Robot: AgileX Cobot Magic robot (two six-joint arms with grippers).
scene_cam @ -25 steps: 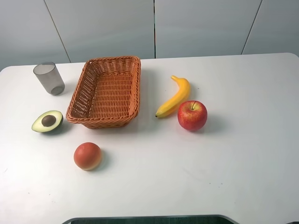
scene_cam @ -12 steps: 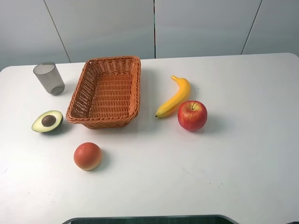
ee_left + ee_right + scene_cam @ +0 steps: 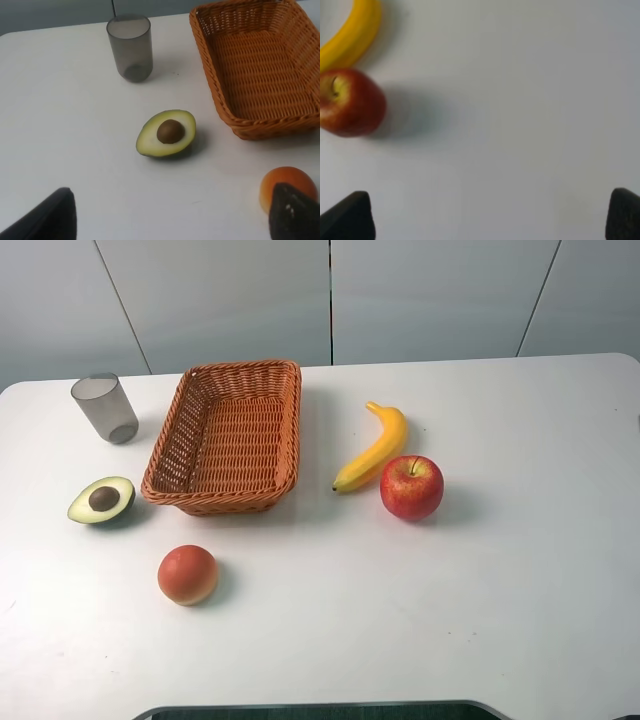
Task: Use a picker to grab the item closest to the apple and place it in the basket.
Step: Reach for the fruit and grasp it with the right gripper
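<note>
Left gripper [image 3: 170, 216] and right gripper [image 3: 486, 215] hang spread wide and empty over a white table [image 3: 520, 580]. Beyond an orange [image 3: 187, 574] and avocado [image 3: 102, 499], the banana [image 3: 378, 448] lies just beside the apple [image 3: 411, 487] — right of the basket [image 3: 220, 502], apart from it — before grey wall panels [image 3: 230, 300].

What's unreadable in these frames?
- Right wrist view: banana has both ends cut off by the frame edges.
- Left wrist view: orange fruit is partly hidden behind a finger of the left gripper; basket is cropped at the edge.
- Exterior high view: neither arm is in frame, so their poses are unknown.
</note>
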